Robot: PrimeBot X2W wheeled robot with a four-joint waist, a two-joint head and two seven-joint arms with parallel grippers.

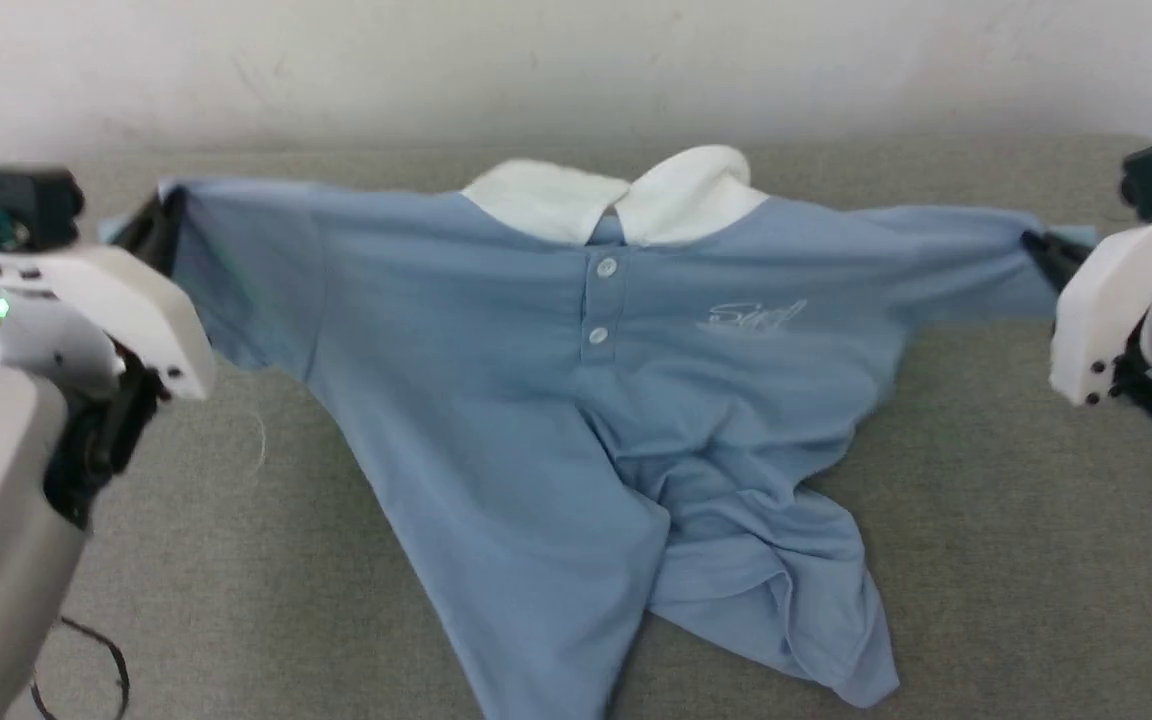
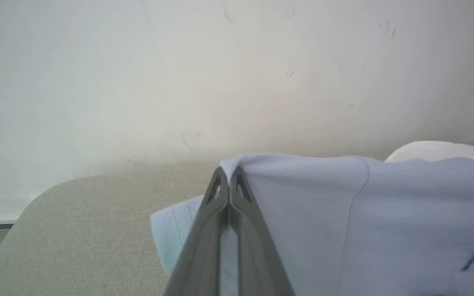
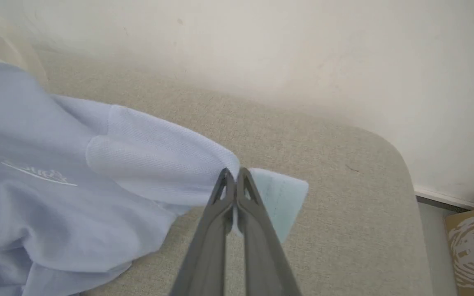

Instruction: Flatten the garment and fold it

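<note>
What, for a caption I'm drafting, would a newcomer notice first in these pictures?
The light blue polo shirt is stretched wide across the grey cushioned surface, white collar toward the wall. The left gripper and right gripper pinch its opposite ends, jaws shut. Its lower part lies bunched and wrinkled, nearer the robot's right.

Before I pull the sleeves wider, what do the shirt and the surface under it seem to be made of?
The shirt: soft matte knit, likely cotton pique; a fine dimpled mesh shows on the sleeve in the wrist views, and it drapes in loose folds. The surface: grey-green woven upholstery-like cloth, matte, with a coarse flecked weave.
</note>
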